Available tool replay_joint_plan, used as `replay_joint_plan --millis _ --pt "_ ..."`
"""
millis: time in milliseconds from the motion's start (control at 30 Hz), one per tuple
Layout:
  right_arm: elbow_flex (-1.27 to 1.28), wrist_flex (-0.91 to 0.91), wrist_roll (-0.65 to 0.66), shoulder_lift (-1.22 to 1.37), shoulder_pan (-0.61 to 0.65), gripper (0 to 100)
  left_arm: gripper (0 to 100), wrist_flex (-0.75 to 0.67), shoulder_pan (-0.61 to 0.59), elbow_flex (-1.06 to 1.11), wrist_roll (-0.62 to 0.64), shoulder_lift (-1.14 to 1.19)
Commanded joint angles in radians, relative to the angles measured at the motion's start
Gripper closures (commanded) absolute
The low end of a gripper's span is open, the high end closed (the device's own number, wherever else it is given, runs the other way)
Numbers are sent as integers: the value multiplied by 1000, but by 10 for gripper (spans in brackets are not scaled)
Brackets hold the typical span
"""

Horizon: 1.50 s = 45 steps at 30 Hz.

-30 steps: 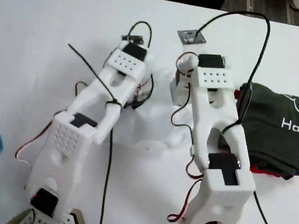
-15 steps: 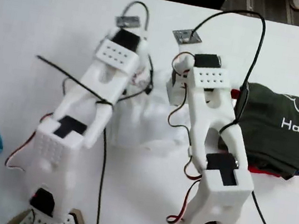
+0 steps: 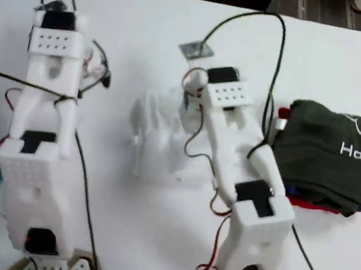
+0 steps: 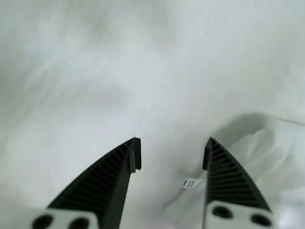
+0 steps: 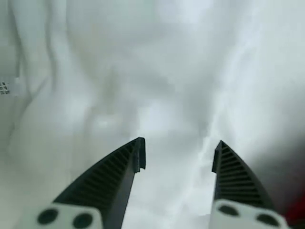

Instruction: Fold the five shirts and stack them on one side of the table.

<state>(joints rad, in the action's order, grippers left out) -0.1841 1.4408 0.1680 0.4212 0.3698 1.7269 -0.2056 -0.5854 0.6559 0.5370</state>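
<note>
The folded white shirt (image 3: 156, 141) lies between the arms, the right gripper (image 5: 178, 150) open above it and the left gripper (image 4: 171, 148) open beside it.

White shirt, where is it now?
In the high view the folded white shirt lies near the centre, under the right gripper, with the dark green shirt stack on that arm's far side.
</note>
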Motion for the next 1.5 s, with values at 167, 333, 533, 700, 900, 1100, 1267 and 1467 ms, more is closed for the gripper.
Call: replay_joint_plan --millis 167,333,533,700,900,1100,1267,1467 --pt "-44 7 -8 61 -68 772 766 38 -9 -7 -9 -89" --pt "-46 8 -8 56 -65 831 766 37 -6 -7 -9 -89" --pt "-46 7 -8 58 -62 913 766 37 -11 -5 -9 -86" --pt "-46 7 0 65 -64 886 766 35 -11 -7 -9 -84" --pt "-48 2 2 58 -70 963 766 34 -11 -8 -9 -84" --pt "-132 33 2 56 -91 977 766 37 -11 -7 -9 -84" --pt "-288 157 75 58 -105 977 766 37 -11 -5 -9 -84" --pt "-394 222 138 64 -193 977 766 37 -11 -5 -9 -84"
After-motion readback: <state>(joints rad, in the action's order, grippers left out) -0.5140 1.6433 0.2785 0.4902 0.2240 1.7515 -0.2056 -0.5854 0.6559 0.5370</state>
